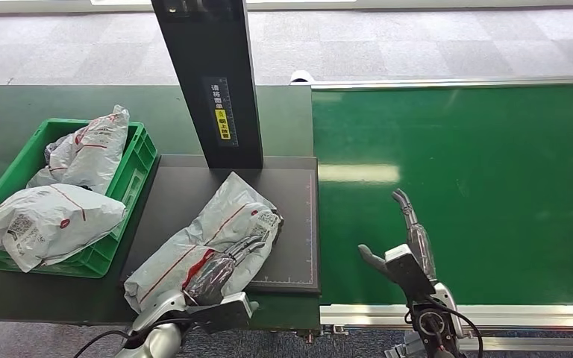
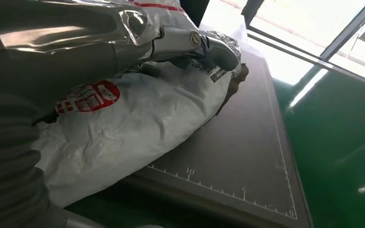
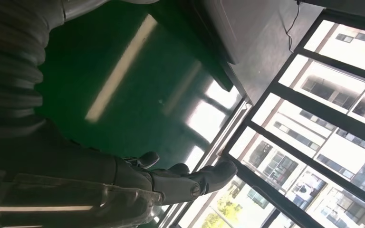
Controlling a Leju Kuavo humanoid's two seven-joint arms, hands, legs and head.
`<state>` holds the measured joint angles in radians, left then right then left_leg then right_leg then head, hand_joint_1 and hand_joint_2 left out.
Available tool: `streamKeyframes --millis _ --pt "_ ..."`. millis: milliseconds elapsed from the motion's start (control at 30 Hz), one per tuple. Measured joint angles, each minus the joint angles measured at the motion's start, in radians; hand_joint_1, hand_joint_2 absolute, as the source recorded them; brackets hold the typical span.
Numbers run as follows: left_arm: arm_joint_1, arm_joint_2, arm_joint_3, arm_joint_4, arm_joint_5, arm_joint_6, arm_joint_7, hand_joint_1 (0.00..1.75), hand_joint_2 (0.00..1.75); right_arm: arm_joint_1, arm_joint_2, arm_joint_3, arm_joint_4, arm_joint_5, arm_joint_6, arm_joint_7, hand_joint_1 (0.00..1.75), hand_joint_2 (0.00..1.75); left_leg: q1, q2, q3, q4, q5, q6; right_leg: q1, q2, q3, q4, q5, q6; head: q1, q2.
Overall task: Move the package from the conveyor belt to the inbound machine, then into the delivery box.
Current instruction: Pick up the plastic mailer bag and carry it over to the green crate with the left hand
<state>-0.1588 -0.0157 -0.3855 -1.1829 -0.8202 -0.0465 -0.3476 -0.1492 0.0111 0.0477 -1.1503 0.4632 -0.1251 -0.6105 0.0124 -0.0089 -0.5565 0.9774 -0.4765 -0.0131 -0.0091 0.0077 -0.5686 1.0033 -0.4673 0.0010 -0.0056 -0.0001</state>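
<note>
A grey-white plastic package [image 1: 220,224] [image 2: 138,123] with red print lies on the dark scale platform [image 1: 295,224] [image 2: 247,142] of the inbound machine, its near end hanging over the platform's front edge. My left hand [image 1: 220,268] [image 2: 123,42] lies on top of it, fingers [image 2: 204,45] curling over the far end by the label. My right hand [image 1: 406,246] [image 3: 171,180] hovers over the near edge of the green conveyor belt [image 1: 477,186], fingers spread and holding nothing.
The machine's black post [image 1: 209,74] rises behind the platform. To the left stands a green delivery crate [image 1: 130,179] holding two similar packages [image 1: 45,220] [image 1: 89,149]. A metal rail [image 1: 492,313] edges the belt in front.
</note>
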Motion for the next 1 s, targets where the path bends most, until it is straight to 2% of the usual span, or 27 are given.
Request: streamKeyframes --millis 33,167,300,333,400,900,1000 --pt "-0.004 0.0 0.0 0.009 0.0 -0.005 0.008 0.0 0.0 0.001 0.001 0.0 -0.002 0.003 0.003 0.002 0.0 1.75 0.0 0.0 0.0 0.0 0.0 0.0 0.0 0.0 0.0 0.0 0.0 0.0 0.0 0.0" --pt "-0.018 -0.001 0.003 0.033 0.006 -0.023 0.033 0.1 1.75 0.004 0.005 0.0 -0.005 0.011 0.007 0.006 0.0 1.75 0.0 0.0 0.001 0.0 0.0 0.0 0.0 0.0 0.001 0.0 0.0 0.0 0.0 0.0" --pt "-0.03 -0.004 0.018 0.05 0.028 -0.037 0.054 1.5 1.75 0.007 0.007 -0.002 -0.009 0.014 0.01 0.007 0.0 1.75 0.0 0.0 0.004 0.0 0.0 0.0 0.0 0.0 0.004 0.0 0.0 0.0 0.0 0.0" --pt "-0.033 -0.006 0.023 0.053 0.032 -0.037 0.057 1.59 1.75 0.009 0.007 -0.002 -0.01 0.015 0.01 0.007 0.0 1.75 0.0 0.0 0.004 0.0 0.0 0.0 0.0 0.0 0.005 0.0 0.0 0.0 0.0 0.0" --pt "-0.037 -0.008 0.033 0.057 0.04 -0.032 0.063 1.65 1.75 0.011 0.007 -0.005 -0.012 0.015 0.011 0.008 0.0 1.75 0.0 0.0 0.005 0.0 0.0 0.0 0.0 0.0 0.006 0.0 0.0 0.0 0.0 0.0" --pt "-0.047 -0.023 0.089 0.064 0.075 -0.023 0.066 1.66 1.75 0.012 0.012 -0.007 -0.012 0.022 0.019 0.011 0.0 1.75 0.0 0.0 0.006 0.0 0.0 0.0 0.0 0.0 0.006 0.0 0.0 0.0 0.0 0.0" --pt "-0.047 -0.023 0.092 0.064 0.076 -0.023 0.066 1.7 1.75 0.012 0.012 -0.007 -0.012 0.022 0.019 0.011 0.0 1.75 0.0 0.0 0.006 0.0 0.0 0.0 0.0 0.0 0.006 0.0 0.0 0.0 0.0 0.0"
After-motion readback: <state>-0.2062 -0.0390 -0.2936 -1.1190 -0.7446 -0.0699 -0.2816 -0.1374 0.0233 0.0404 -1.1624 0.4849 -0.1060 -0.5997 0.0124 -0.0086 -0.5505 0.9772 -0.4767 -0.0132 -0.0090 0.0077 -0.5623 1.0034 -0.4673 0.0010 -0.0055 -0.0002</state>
